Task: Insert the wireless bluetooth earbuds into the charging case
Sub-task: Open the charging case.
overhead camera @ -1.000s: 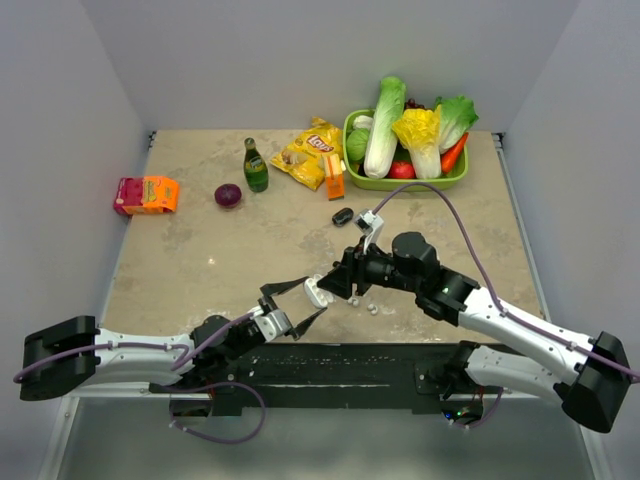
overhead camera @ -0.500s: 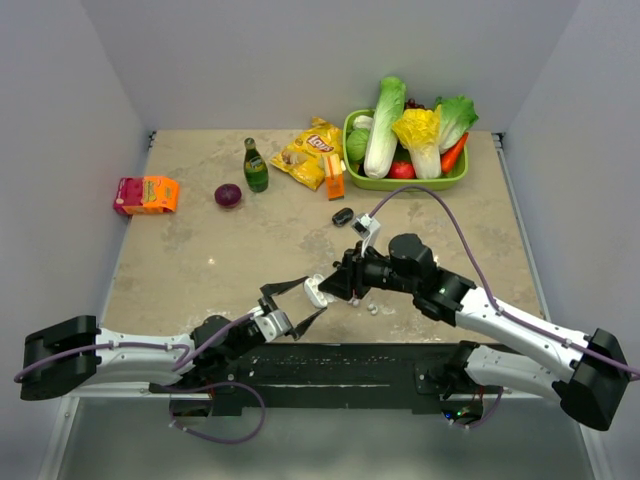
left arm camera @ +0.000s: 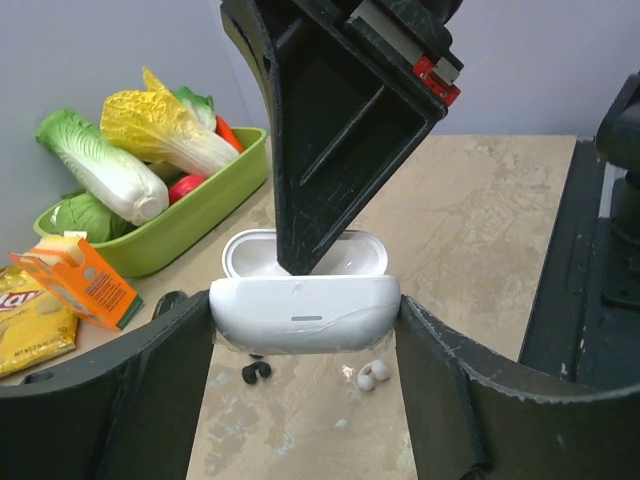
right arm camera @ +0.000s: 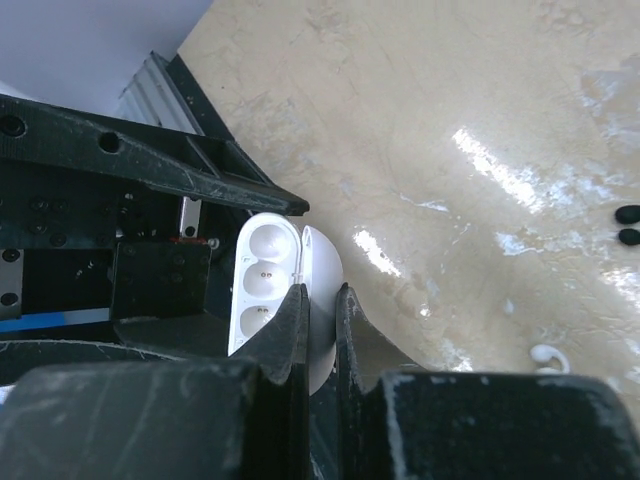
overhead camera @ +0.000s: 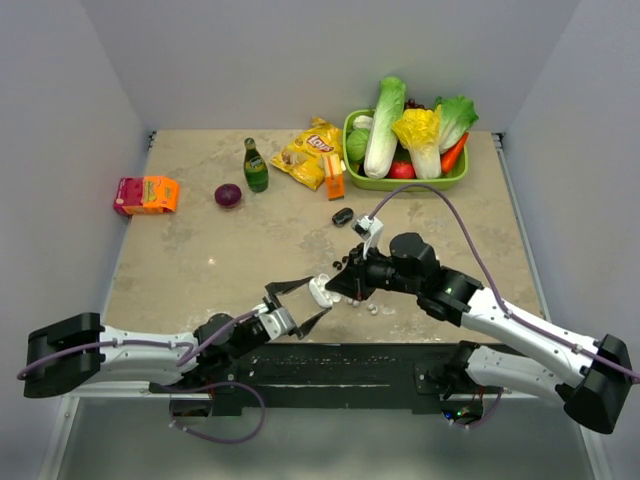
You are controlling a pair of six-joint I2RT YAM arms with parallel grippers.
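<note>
Jaws: left gripper [left arm camera: 305, 322] clamped across the body of the charging case [left arm camera: 300, 312], one finger on each end. Right gripper [right arm camera: 320, 300] pinched almost flat on the thin edge of the open lid [right arm camera: 322, 262].

Case is held above the table [left arm camera: 470, 230], lid swung back, both wells showing empty in the right wrist view.

Handling, judged:
- Case: light, hard, glossy rounded shell, likely to slip or twist under a loose grip. Best hold is the one in place, across the ends, with the open top left free.
- Lid: thin and hinged, the weak part. A hard pull or twist could strain the hinge.
- White earbuds [left arm camera: 368, 375] and black earbuds [left arm camera: 257, 371]: lying loose on the table just below the case, apart from each other. About the size of a fingertip, smooth, likely to roll or squirt out. Take one by its widest part with a gentle pinch.

Pose:
- Left arm [overhead camera: 140, 350] lies low along the near edge, reaching toward the centre, fingers angled up and away.
- Right arm [overhead camera: 500, 310] reaches in from the right with its elbow raised, wrist turned so the fingers meet the case from above
</note>
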